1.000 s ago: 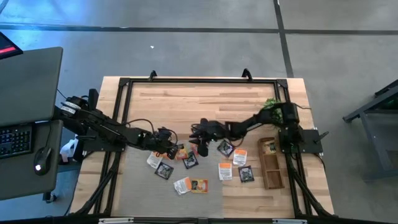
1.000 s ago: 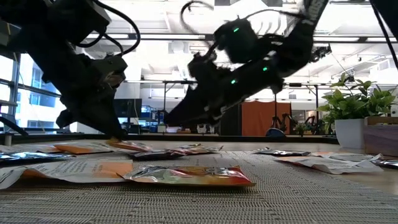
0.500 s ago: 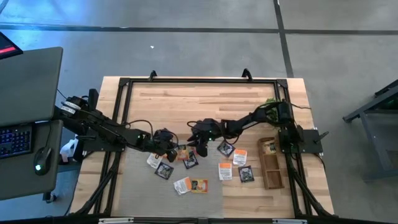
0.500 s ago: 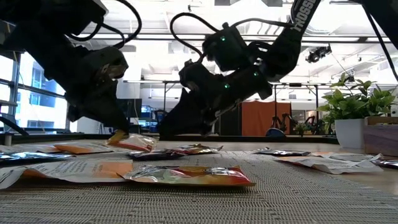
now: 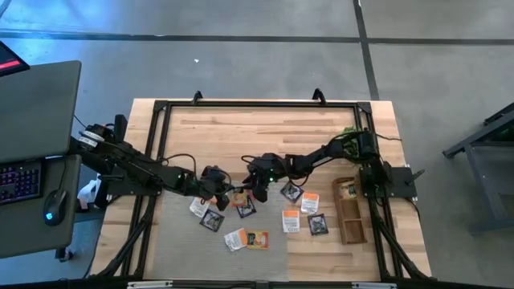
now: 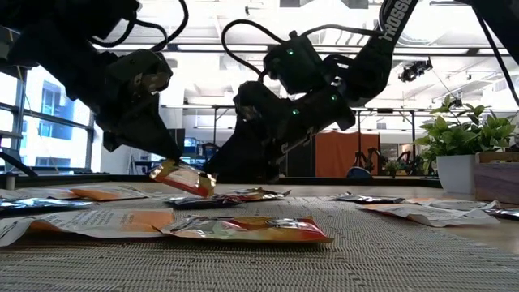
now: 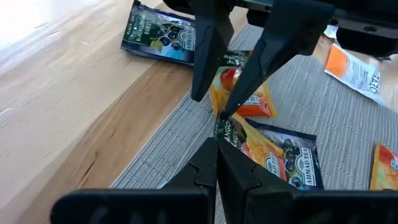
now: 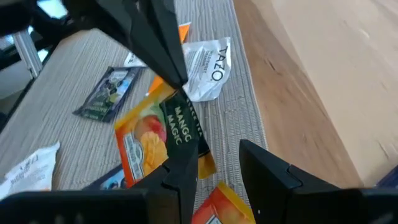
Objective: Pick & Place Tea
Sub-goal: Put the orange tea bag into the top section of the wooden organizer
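Above the grey mat [image 5: 201,241], the left gripper [image 6: 182,166], jaws clamped, has just lifted a mango tea sachet [image 6: 182,177]. Right gripper [image 5: 259,193] waits beside, jaws apart, seemingly empty; a handover looks likely.

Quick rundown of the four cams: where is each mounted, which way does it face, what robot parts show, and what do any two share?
High: overhead, straight down on the table; both arms, left tool, right tool.
Low: table height, level across the mat into the room; both arms drop in from above.
Left wrist: past its own shut fingers, pinching the mango sachet; right tool beyond.
Right wrist: past its own open fingers, at the same sachet.
Shared: both wrist views show that sachet and the other arm's tool.
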Robot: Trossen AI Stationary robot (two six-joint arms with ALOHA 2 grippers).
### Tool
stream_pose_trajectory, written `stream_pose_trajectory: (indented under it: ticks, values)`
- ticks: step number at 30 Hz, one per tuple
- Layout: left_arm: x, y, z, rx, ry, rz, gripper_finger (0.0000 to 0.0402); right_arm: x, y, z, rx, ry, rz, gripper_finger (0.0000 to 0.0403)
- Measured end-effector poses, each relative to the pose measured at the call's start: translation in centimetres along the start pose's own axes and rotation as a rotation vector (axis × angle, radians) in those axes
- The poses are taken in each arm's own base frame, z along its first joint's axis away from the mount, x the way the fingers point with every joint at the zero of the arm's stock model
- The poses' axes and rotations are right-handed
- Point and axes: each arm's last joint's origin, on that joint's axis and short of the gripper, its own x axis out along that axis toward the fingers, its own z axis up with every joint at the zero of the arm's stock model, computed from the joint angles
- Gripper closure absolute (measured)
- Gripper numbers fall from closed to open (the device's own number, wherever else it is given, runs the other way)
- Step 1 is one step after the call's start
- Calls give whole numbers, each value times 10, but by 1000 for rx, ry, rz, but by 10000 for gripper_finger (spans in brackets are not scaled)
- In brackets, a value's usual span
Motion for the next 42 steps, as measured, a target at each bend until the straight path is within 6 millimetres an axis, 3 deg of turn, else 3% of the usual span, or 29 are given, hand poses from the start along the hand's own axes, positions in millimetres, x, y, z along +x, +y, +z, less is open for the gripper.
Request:
stream_pose_trajectory:
  ticks: [7,14,20,28,42]
  values:
    - [0,0,0,2,-1,0,400,1,5,-3,-23,41,76,301]
    - [0,1,1,2,-31,31,400,2,13,-7,-76,57,116,395]
    - [0,1,1,0,-19,21,400,3,14,-7,-83,26,28,399]
    - [0,0,0,2,-9,11,395,3,15,-6,-78,21,36,401]
    - [0,2,1,28,-38,46,265,-4,22,0,-77,41,49,402]
